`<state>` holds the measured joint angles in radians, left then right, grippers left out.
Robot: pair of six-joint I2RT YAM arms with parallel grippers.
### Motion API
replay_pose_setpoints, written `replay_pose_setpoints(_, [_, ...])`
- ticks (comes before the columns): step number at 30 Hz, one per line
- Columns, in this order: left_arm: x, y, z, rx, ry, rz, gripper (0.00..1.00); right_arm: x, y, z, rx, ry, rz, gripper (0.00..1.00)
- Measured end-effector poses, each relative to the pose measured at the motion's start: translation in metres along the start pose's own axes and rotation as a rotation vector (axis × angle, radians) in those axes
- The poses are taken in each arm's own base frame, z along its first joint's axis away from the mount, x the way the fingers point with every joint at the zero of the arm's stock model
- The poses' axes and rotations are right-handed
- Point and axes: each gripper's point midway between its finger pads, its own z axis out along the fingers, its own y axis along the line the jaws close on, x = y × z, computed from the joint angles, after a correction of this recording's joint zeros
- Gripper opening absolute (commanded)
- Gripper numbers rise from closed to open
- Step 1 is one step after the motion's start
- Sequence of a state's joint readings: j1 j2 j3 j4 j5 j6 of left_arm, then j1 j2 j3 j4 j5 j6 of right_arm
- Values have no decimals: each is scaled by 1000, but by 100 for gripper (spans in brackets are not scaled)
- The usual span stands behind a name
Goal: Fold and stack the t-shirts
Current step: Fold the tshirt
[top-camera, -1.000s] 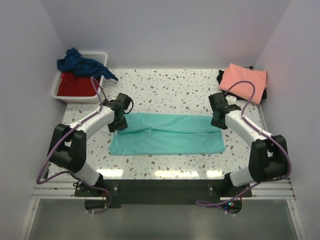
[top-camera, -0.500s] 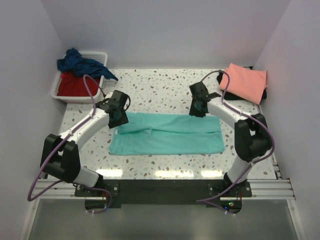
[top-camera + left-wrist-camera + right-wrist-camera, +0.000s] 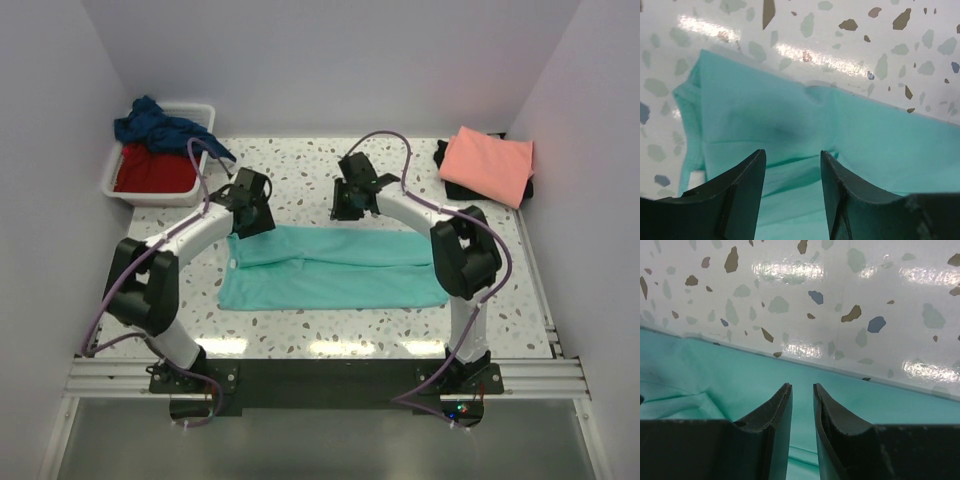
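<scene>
The turquoise-teal t-shirt (image 3: pixel 335 268) lies flat across the table as a long folded band. My left gripper (image 3: pixel 247 218) hovers over its far left corner, open and empty; in the left wrist view (image 3: pixel 792 157) the teal cloth (image 3: pixel 790 115) shows between the jaws. My right gripper (image 3: pixel 346 210) is at the middle of the shirt's far edge, its jaws a narrow gap apart and holding nothing (image 3: pixel 802 390); the teal cloth (image 3: pixel 705 370) lies below. The salmon-pink shirt (image 3: pixel 488 163) lies folded on the black one (image 3: pixel 446 158) at the far right.
A white tub (image 3: pixel 112 185) stands at the far left, holding the red shirt (image 3: pixel 152 170) with the navy blue shirt (image 3: pixel 160 125) draped over its rim. Bare speckled tabletop (image 3: pixel 310 160) lies beyond the teal shirt. Walls close in on three sides.
My right gripper has moved left along the shirt's far edge, from its right end to the middle. My left gripper has shifted slightly farther and right. The shirt has not moved.
</scene>
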<state>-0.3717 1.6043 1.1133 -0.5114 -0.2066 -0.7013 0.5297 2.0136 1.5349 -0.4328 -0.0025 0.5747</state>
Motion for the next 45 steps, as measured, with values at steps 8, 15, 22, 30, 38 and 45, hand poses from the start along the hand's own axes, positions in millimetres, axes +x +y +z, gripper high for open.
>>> replay_pose_setpoints(8, [10,-18,38,38,83,57,49,10,0,-1,-5,22,-8,27])
replay_pose_setpoints(15, [16,-24,36,79,112,78,48,15,-9,-15,20,13,-13,26])
replay_pose_setpoints(22, [43,-26,30,83,172,150,47,12,-13,-20,40,-4,-13,26])
replay_pose_setpoints(30, [74,-18,7,74,223,222,46,18,-21,-19,71,4,-13,25])
replay_pose_setpoints(38, [96,-16,-35,119,214,285,46,21,-26,-21,89,6,-12,23])
replay_pose_setpoints(45, [146,-1,-41,147,339,355,43,20,-29,-21,103,-2,-4,22])
